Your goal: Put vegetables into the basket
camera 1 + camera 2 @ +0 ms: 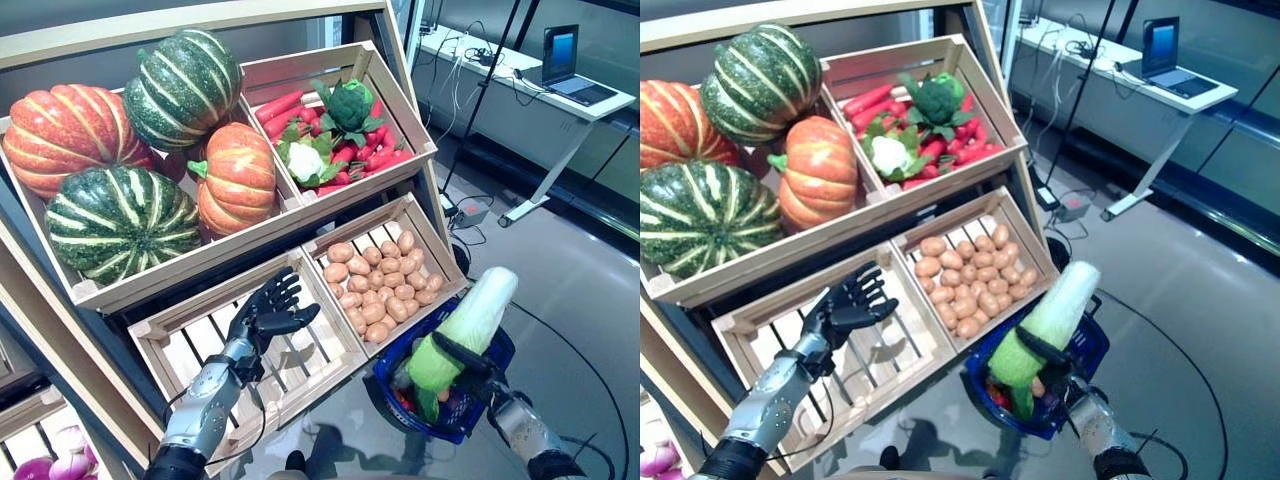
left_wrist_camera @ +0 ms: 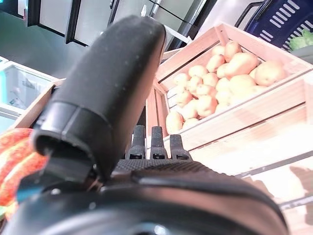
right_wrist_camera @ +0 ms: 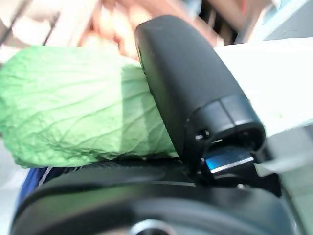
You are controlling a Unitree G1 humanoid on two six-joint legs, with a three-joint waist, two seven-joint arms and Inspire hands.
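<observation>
My right hand (image 1: pixel 478 372) is shut on a long green and white cabbage (image 1: pixel 462 331) and holds it tilted just above the blue basket (image 1: pixel 478 415). The cabbage's leafy end points down into the basket, its white end up. In the right wrist view the thumb (image 3: pixel 188 83) lies across the cabbage's green leaves (image 3: pixel 73 107). The basket stands on the floor in front of the stand and holds a red and an orange vegetable (image 1: pixel 1038 388). My left hand (image 1: pixel 270 312) is open over an empty wooden crate (image 1: pixel 300 370) on the lower shelf.
A wooden stand (image 1: pixel 120 285) with crates of vegetables rises at the left. A crate of potatoes (image 1: pixel 385 280) stands right behind the basket. A white desk (image 1: pixel 560 100) with a laptop is at the far right, with a cable box (image 1: pixel 470 212) on the grey floor.
</observation>
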